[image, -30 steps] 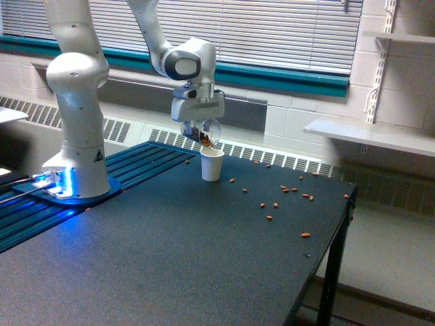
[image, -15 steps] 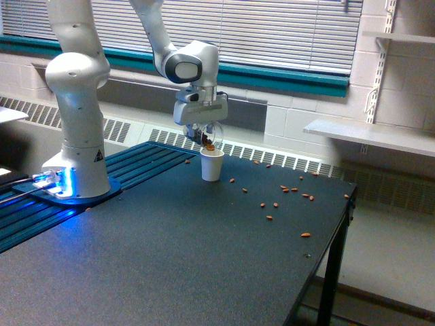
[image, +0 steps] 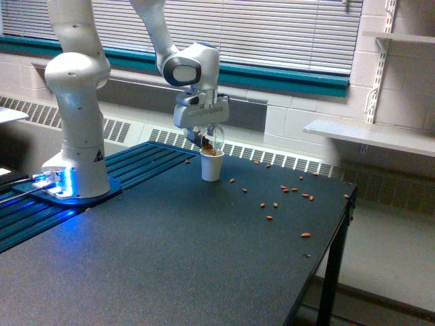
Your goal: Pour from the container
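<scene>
- Up near the far edge of the tabletop (image: 170,258), the claw (image: 204,134) hangs from the white arm (image: 183,68) and pinches the container (image: 211,138), a clear cup with brown pieces showing through its wall.
- That container is tilted, its low side directly above the mouth of a small white paper cup (image: 212,165); whether the two touch cannot be told.
- The paper cup stands upright on the dark tabletop, close to the back edge.
- Brown nut-like pieces (image: 289,190) lie scattered on the tabletop toward the exterior view's right, well apart from the paper cup.
- The arm's base (image: 71,183) sits at the exterior view's left, lit blue at its foot.
- Window blinds (image: 272,34) hang behind the scene.
</scene>
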